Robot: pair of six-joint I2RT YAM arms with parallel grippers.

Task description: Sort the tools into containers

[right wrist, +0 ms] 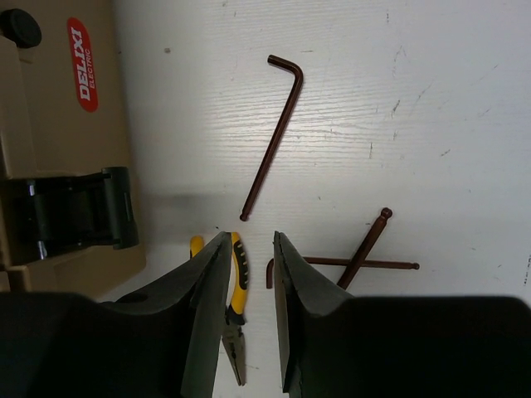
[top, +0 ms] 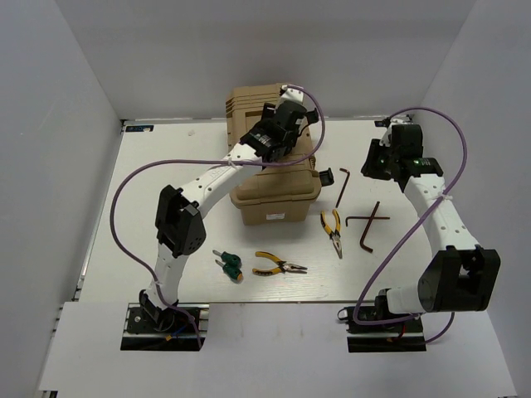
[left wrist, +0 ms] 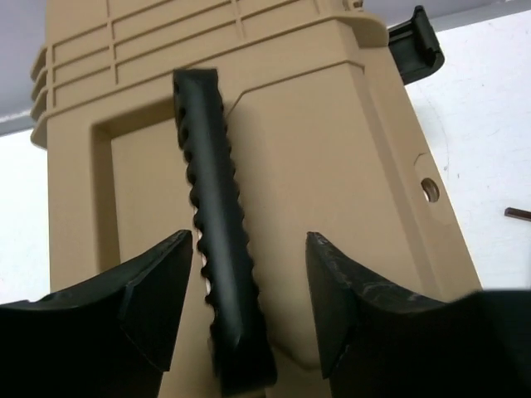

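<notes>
Had the left end effector at top centre over the tan case, jaws open either side of its black handle, with a gap on both sides. The right end effector hung over the worktop at the right, jaws slightly apart, holding nothing. Three hex keys and one pliers lay right of the case. The other pliers and the screwdrivers lay at lower centre.
</notes>
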